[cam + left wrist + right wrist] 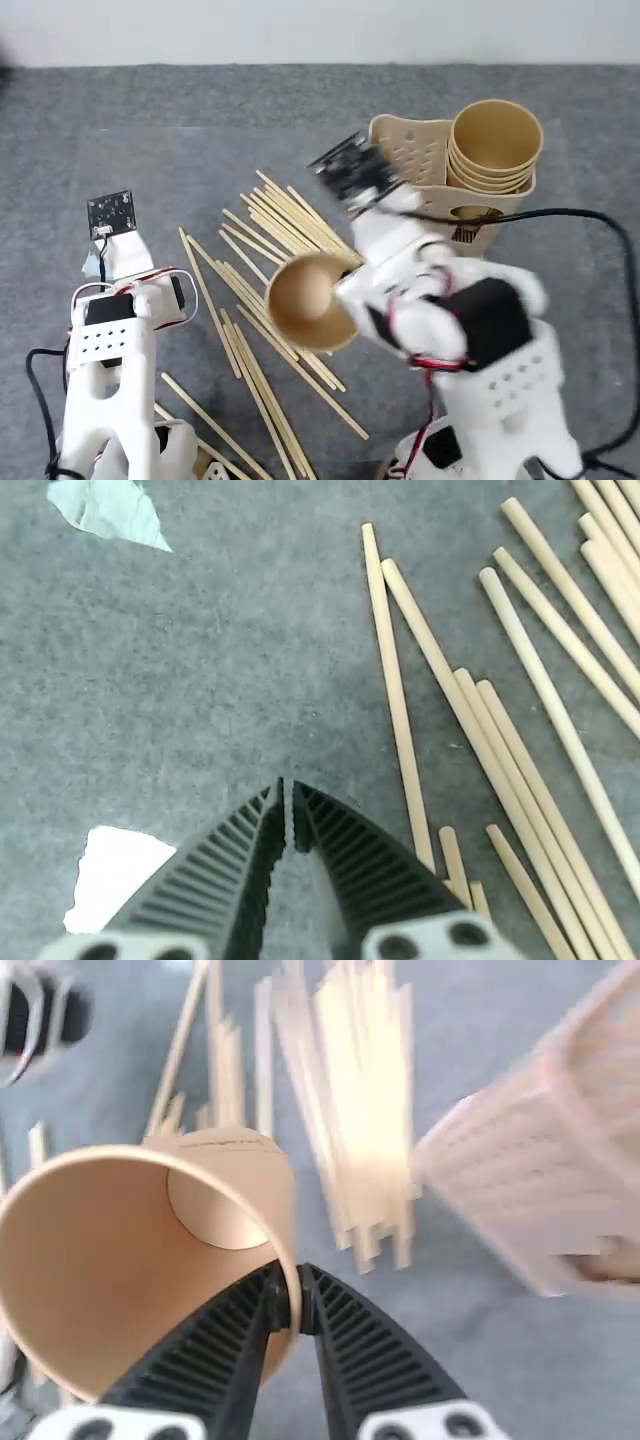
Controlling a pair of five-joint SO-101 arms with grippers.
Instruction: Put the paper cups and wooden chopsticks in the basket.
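- Right wrist view: the right gripper (288, 1285) has its fingers clamped on the wall of a paper cup (110, 1260) at the rim, one finger inside and one outside. The cup is tipped on its side with its mouth toward the camera.
- In the high view the held cup is beside the basket (405, 150), outside it, over the loose wooden chopsticks (270, 260) scattered on that side.
- A stack of paper cups (497, 140) stands upright inside the basket, at the end farthest from the chopsticks.
- The left gripper (288, 792) has its fingers closed tip to tip with nothing between them. It sits low over the grey mat (180, 680), well apart from the basket, on the far side of the chopsticks.
- The right arm (480, 340) covers the basket's near wall and some of the chopsticks.
- The basket is smeared and cut off at the frame edge in the right wrist view.
- The held cup seems to be clear of the chopsticks under it, but contact cannot be ruled out.
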